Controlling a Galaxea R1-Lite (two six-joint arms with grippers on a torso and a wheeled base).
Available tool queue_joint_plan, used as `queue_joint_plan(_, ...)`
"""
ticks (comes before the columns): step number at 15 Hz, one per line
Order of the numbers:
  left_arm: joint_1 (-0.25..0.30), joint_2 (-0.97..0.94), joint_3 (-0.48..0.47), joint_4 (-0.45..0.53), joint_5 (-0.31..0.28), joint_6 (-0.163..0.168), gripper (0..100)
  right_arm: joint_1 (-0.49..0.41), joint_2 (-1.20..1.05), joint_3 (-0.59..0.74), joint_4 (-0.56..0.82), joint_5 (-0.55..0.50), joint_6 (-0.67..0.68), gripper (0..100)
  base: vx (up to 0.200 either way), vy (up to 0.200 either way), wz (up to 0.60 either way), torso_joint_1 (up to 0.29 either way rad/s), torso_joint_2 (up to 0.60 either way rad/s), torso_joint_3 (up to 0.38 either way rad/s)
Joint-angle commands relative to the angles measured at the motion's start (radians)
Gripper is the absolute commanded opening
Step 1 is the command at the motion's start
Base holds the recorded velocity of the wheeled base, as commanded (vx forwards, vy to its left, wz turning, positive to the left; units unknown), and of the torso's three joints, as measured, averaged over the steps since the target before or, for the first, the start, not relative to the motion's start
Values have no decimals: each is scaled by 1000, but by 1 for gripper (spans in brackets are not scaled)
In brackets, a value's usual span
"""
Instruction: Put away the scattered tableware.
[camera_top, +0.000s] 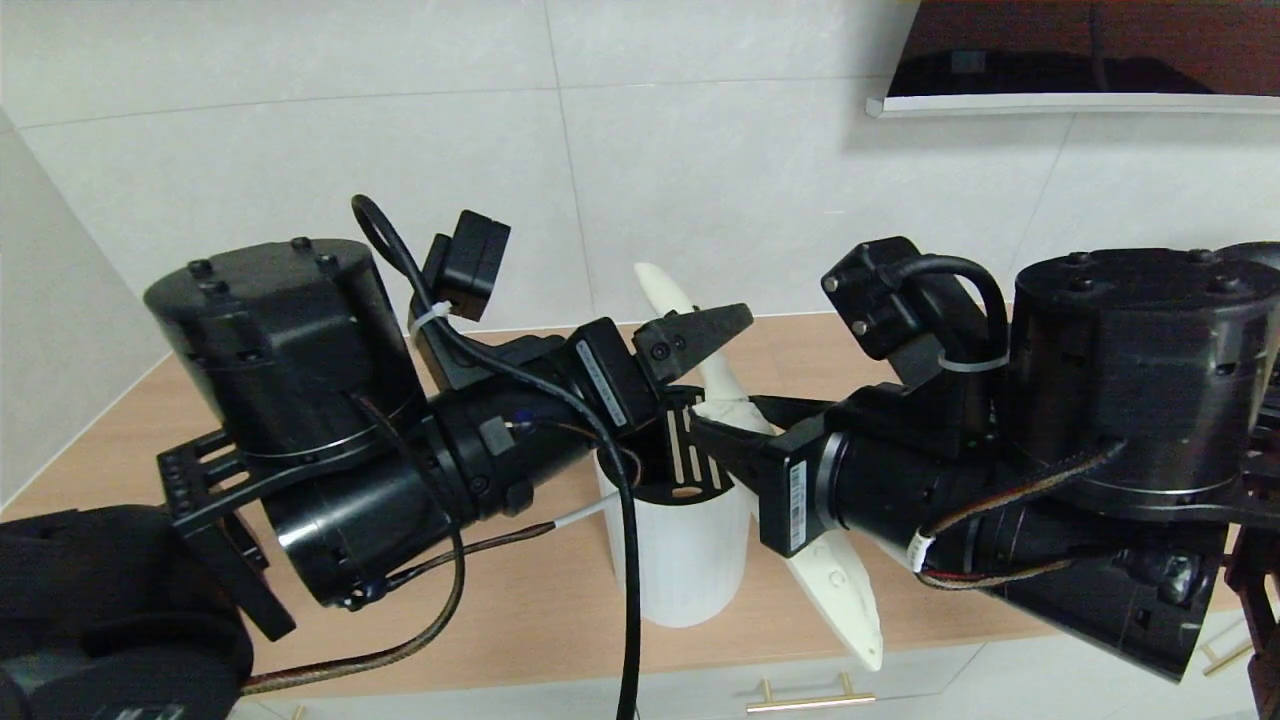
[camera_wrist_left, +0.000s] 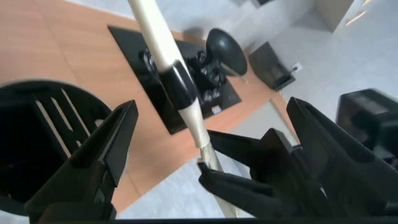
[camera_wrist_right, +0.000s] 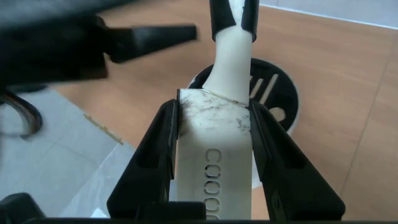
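My right gripper (camera_top: 735, 425) (camera_wrist_right: 214, 106) is shut on a cream-white spatula (camera_top: 845, 600) with a black band on its handle (camera_wrist_left: 177, 81). It holds the spatula tilted above a white cylindrical utensil holder (camera_top: 690, 570) with a black slotted lid (camera_wrist_right: 277, 93) (camera_wrist_left: 37, 124). The handle points up toward the wall and the blade hangs down past the counter's front edge. My left gripper (camera_top: 700, 360) (camera_wrist_left: 211, 109) is open, one finger on each side of the handle, just above the right gripper's grip and not touching the handle.
The holder stands on a wooden counter (camera_top: 480, 600) against a tiled wall. Drawer fronts with brass pulls (camera_top: 810, 695) run below the front edge. A dark shelf (camera_top: 1080, 60) hangs at the upper right. Both arms crowd the space over the holder.
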Motion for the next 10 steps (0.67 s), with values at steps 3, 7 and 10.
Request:
queue_joint_plan(3, -3, 27, -6, -2, 11, -1, 100, 29, 5, 8, -1, 0, 2, 0, 0, 0, 0, 0, 0, 0)
queue_joint_plan(7, -2, 27, -18, -2, 32, 1, 100, 33, 5, 18, -21, 0, -1, 0, 0, 0, 0, 0, 0, 0)
queue_joint_plan(10, -2, 36, -18, -2, 35, 1, 0, 33, 2, 21, -22, -3, -1, 0, 0, 0, 0, 0, 0, 0)
